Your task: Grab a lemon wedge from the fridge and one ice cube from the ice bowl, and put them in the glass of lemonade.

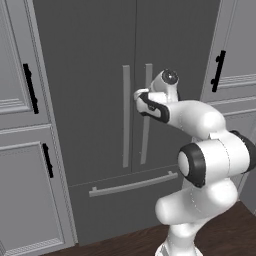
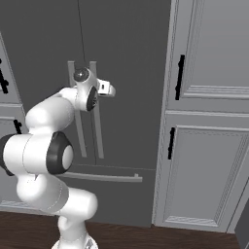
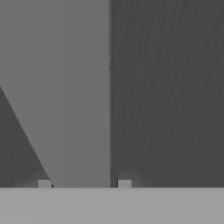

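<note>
Two long light-grey handles run vertically down the middle of the fridge [image 1: 100, 90], side by side at the door seam, long axes straight up-down; a third bar [image 1: 134, 184] lies across the bottom drawer, running left-right with a slight tilt in the left base view. Fridge doors shut, dark grey front fills the centre btwn grey panelled cabinets [image 1: 20, 75] w/ black handles.

Arm rises from the floor, elbow bent, forearm reaching fwd and up to handle height; wrist turned so the hand faces the doors. Gripper [image 1: 142, 99] sits right at the right door's handle [image 1: 146, 135].

Hand view: pale handle [image 3: 76, 109] runs top to bottom of the pic, w/ the two fingertips [image 3: 44, 184] either side of it at the base, jaws narrowed about the bar, appear closed on it. Neither base view shows the fingertips clearly — hand body covers them. Right base view shows the hand from the side, pressed up to the handle pair [image 2: 95, 121], plus the tall cabinet [image 2: 209, 97] right of the fridge. Wood floor [image 1: 225, 230] under the base.
</note>
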You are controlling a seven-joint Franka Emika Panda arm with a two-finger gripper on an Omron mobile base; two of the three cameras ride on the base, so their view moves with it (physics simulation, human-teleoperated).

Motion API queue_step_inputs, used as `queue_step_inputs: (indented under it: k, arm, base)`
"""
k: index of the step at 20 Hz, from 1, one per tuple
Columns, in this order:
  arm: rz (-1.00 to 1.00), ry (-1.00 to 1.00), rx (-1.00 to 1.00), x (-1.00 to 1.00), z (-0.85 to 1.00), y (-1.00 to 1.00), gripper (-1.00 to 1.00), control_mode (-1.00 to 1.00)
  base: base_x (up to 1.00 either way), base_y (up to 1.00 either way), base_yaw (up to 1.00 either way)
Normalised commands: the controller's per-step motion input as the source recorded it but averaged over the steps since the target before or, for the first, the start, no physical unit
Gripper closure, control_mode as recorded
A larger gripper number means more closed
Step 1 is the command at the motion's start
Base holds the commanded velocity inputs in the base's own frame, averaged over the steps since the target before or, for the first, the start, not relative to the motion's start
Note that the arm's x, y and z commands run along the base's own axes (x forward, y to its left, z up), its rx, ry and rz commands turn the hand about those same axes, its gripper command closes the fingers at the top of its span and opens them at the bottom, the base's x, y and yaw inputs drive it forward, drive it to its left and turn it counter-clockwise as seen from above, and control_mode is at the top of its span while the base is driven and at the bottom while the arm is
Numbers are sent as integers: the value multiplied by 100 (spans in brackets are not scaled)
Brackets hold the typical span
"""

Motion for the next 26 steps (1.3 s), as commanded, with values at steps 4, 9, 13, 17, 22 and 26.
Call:
queue_step_inputs:
  k: [4,9,13,17,22,26]
  arm:
    - [-12,2,0,-16,27,-94,100,-100]
    - [-18,0,1,-45,47,-100,100,-100]
    - [-20,1,6,-60,45,-100,100,-100]
    - [-20,6,12,-78,49,-100,100,-100]
    - [-18,8,14,-92,53,-100,100,-100]
    - [-17,6,14,-89,49,-100,100,-100]
  base:
    - [0,0,0]
    - [0,0,0]
    - [0,0,0]
    - [0,0,0]
    - [0,0,0]
    - [0,0,0]
